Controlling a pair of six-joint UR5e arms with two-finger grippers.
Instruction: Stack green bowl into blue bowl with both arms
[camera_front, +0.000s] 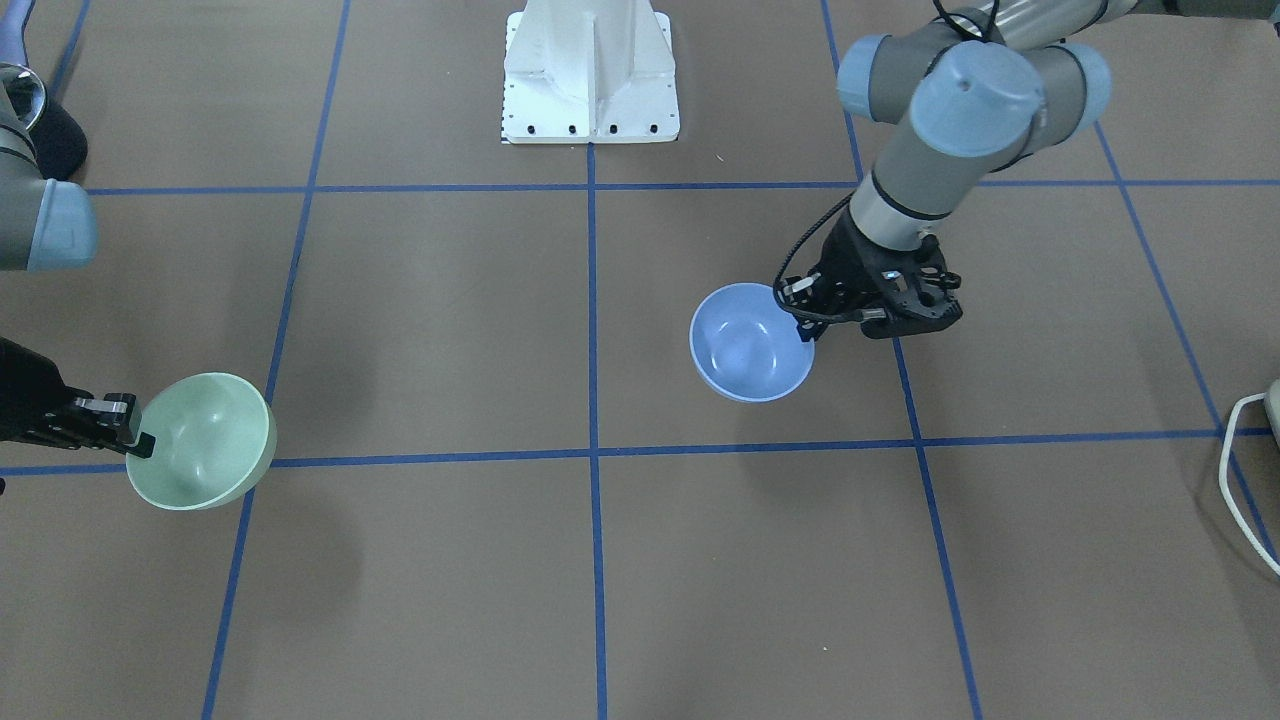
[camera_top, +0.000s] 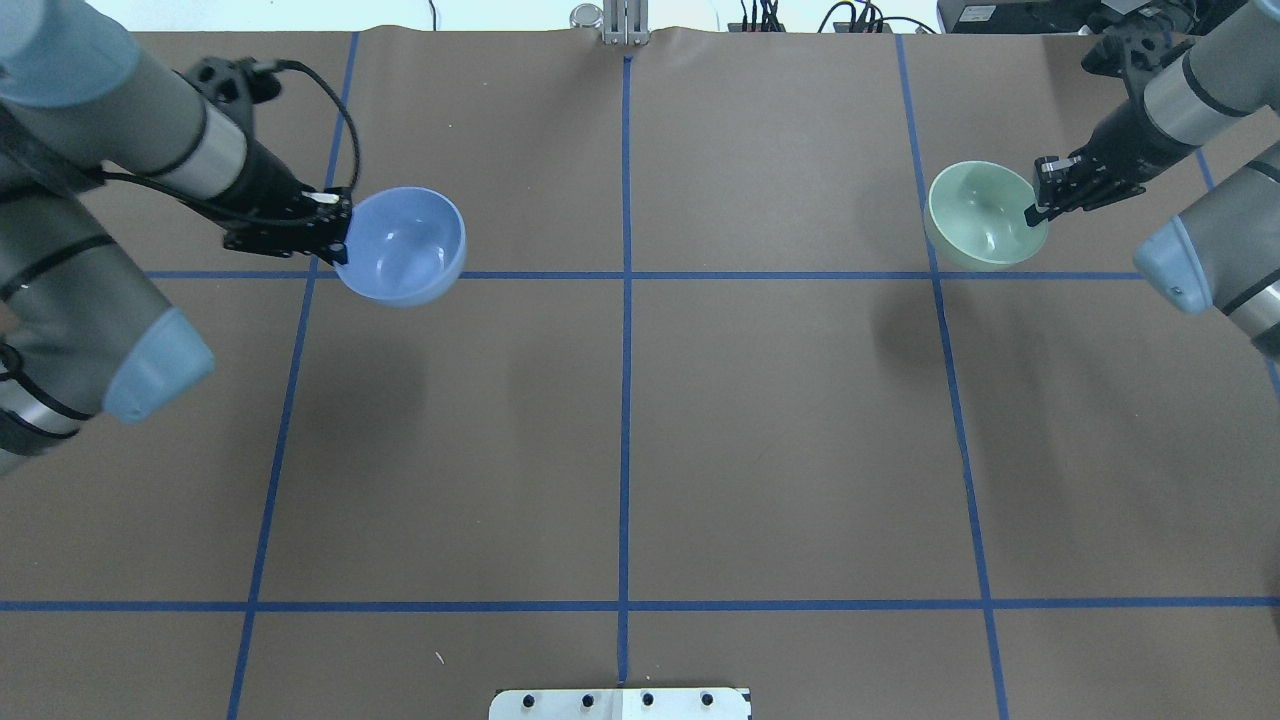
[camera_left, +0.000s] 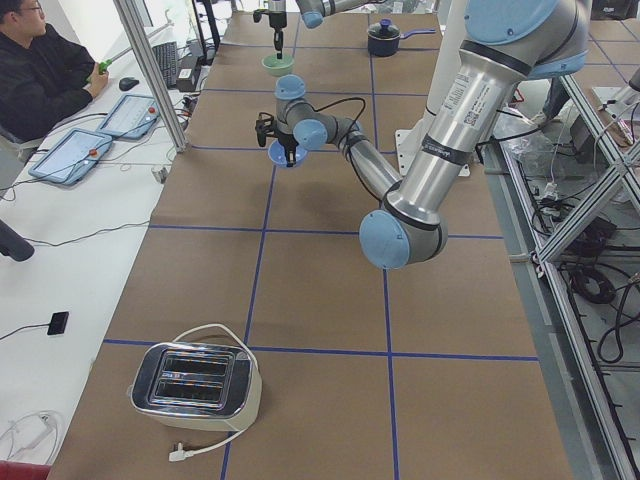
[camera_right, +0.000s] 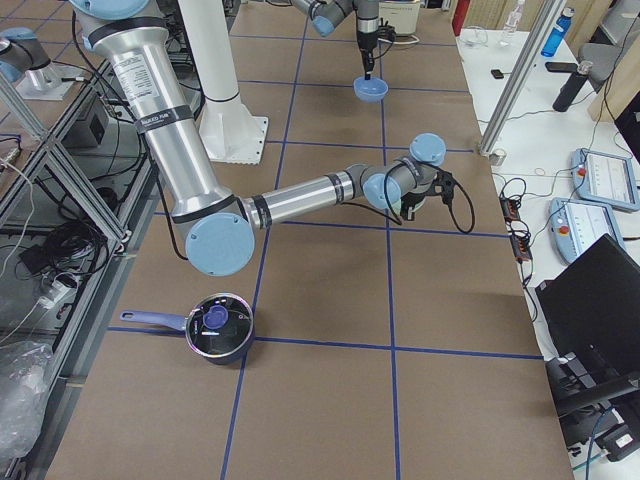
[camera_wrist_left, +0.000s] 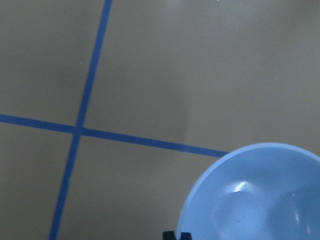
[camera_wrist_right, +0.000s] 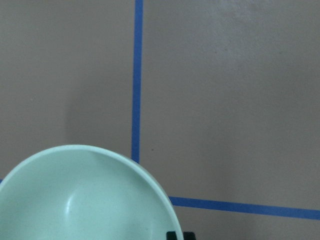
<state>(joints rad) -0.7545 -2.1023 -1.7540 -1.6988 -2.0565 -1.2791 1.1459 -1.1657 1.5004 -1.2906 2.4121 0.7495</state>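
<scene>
The pale blue bowl (camera_top: 402, 245) hangs above the table on the left of the overhead view; my left gripper (camera_top: 338, 232) is shut on its rim. It also shows in the front view (camera_front: 750, 342) with the left gripper (camera_front: 806, 322), and in the left wrist view (camera_wrist_left: 260, 195). The mint-green bowl (camera_top: 985, 215) hangs above the table at the right; my right gripper (camera_top: 1036, 212) is shut on its rim. It also shows in the front view (camera_front: 203, 441) with the right gripper (camera_front: 138, 442), and in the right wrist view (camera_wrist_right: 85, 195). Both bowls cast shadows on the paper below.
The table is covered in brown paper with a blue tape grid (camera_top: 625, 300). The white pedestal (camera_front: 590, 75) stands at the robot's base. A toaster (camera_left: 195, 385) sits at the left end. A pot with a lid (camera_right: 215, 328) sits at the right end.
</scene>
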